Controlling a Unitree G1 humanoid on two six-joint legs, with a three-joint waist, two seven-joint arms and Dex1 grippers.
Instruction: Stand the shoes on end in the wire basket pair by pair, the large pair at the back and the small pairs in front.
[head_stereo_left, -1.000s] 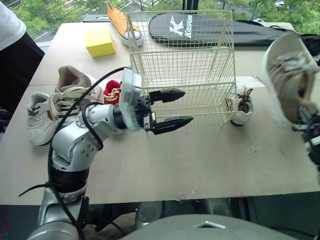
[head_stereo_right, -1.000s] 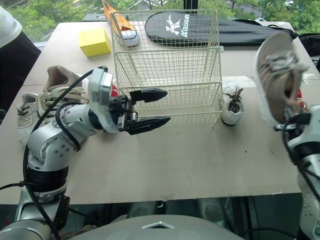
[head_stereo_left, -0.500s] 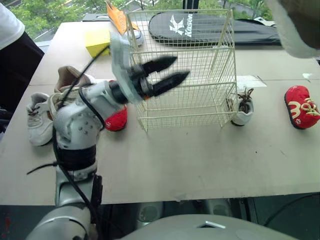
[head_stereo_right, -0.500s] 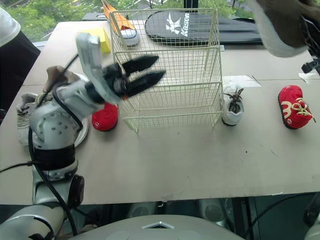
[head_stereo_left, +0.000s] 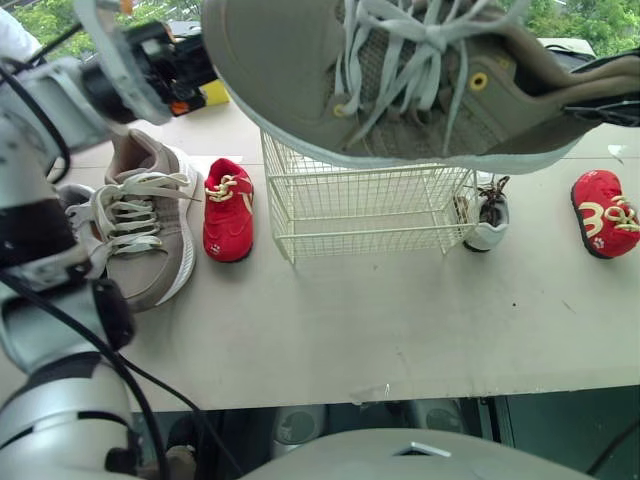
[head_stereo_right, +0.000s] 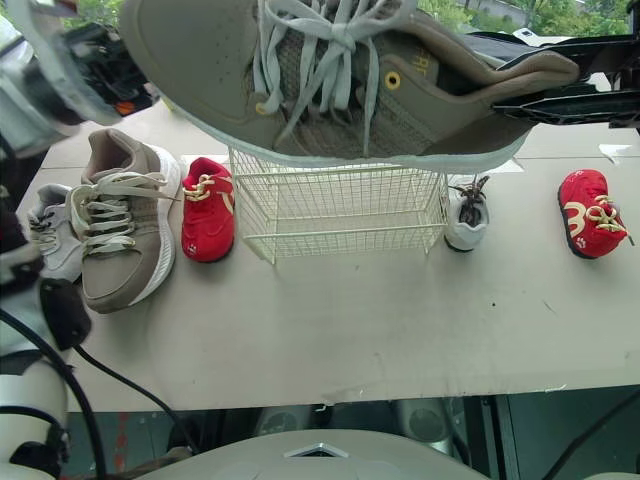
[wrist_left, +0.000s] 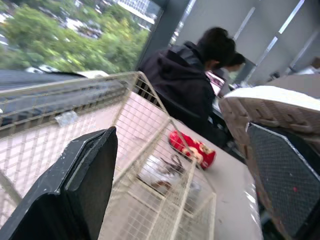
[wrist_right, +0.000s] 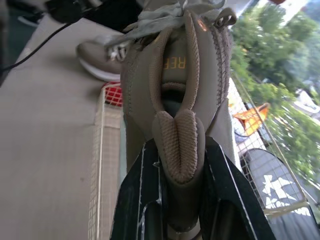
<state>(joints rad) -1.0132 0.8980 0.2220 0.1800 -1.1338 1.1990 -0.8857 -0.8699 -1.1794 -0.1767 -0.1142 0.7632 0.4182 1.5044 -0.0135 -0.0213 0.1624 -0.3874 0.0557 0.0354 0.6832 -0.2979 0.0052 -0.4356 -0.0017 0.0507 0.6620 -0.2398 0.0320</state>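
My right gripper (wrist_right: 181, 165) is shut on the heel of a large taupe shoe (head_stereo_left: 400, 80) and holds it sideways, high above the wire basket (head_stereo_left: 360, 205). My left gripper (wrist_left: 182, 137) is raised at the basket's left, open, near the shoe's toe. The shoe's sole (wrist_left: 270, 107) is close beside one finger. On the table to the basket's left lie the matching taupe shoe (head_stereo_left: 140, 230), a pale sneaker (head_stereo_left: 72, 215) and a small red shoe (head_stereo_left: 228, 208). A small white shoe (head_stereo_left: 487, 215) stands against the basket's right side, and another red shoe (head_stereo_left: 605, 212) lies further right.
An orange shoe (wrist_right: 250, 112) and a black racket bag (wrist_right: 272, 187) lie behind the basket, and a yellow block (head_stereo_left: 212, 92) peeks out under the held shoe. A person in dark clothes (wrist_left: 192, 85) sits beyond the table. The near half of the table (head_stereo_left: 400, 320) is bare.
My right arm has swung the taupe shoe from the far right to above the basket, close to the camera. My left gripper has moved left and further up, to beside the shoe's toe.
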